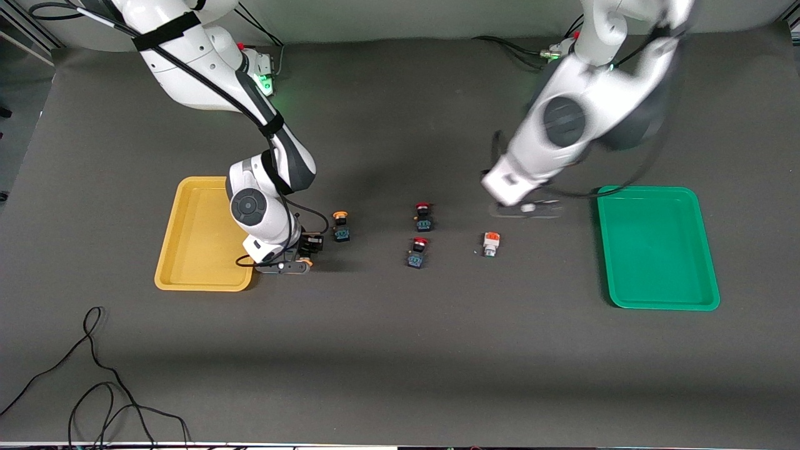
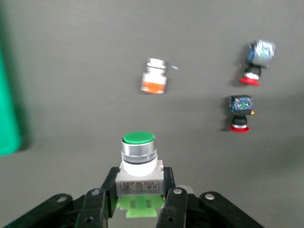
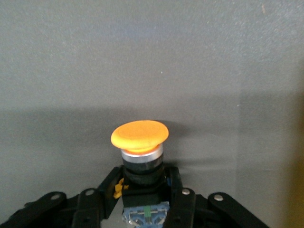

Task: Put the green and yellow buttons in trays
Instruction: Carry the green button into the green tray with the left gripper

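Observation:
My left gripper [image 1: 528,208] is blurred, up over the table between the grey-white orange-topped button [image 1: 490,244] and the green tray [image 1: 656,250]. In the left wrist view it [image 2: 137,199] is shut on a grey-white, green-capped button [image 2: 138,156]. My right gripper [image 1: 294,262] is low beside the yellow tray [image 1: 194,237]. In the right wrist view it [image 3: 142,199] is closing on an orange-yellow mushroom-cap button [image 3: 140,137]. A second orange-yellow button [image 1: 340,226] stands on the table close by. Both trays hold nothing.
Two red-capped buttons [image 1: 423,215] [image 1: 417,252] lie mid-table; they also show in the left wrist view [image 2: 254,64] [image 2: 240,113], with the orange-topped button [image 2: 154,82] and the green tray's edge [image 2: 7,118]. A black cable [image 1: 94,375] lies near the front edge.

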You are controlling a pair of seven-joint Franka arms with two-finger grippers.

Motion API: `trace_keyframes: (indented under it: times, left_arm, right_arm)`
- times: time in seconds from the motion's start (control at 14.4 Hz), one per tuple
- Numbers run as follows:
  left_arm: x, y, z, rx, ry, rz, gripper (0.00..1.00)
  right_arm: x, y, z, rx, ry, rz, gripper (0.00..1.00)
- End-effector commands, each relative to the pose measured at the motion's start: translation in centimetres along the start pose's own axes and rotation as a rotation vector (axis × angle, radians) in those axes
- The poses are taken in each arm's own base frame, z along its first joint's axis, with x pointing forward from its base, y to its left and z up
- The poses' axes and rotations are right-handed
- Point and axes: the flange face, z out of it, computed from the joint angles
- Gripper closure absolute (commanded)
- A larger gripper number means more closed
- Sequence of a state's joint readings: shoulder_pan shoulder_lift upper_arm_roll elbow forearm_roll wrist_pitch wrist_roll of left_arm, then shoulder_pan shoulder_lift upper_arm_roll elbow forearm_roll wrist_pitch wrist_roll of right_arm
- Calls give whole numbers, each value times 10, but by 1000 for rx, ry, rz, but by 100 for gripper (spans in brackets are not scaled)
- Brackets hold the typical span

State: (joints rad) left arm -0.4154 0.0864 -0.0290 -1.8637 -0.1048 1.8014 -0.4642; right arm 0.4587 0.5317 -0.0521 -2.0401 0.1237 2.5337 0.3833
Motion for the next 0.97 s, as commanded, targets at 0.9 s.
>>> trace_keyframes:
  times: [0.9]
  left_arm:
    - [117,-308,181,70,57,58,100]
  right_arm:
    - [3,208,-60,-67,-35,-87,100]
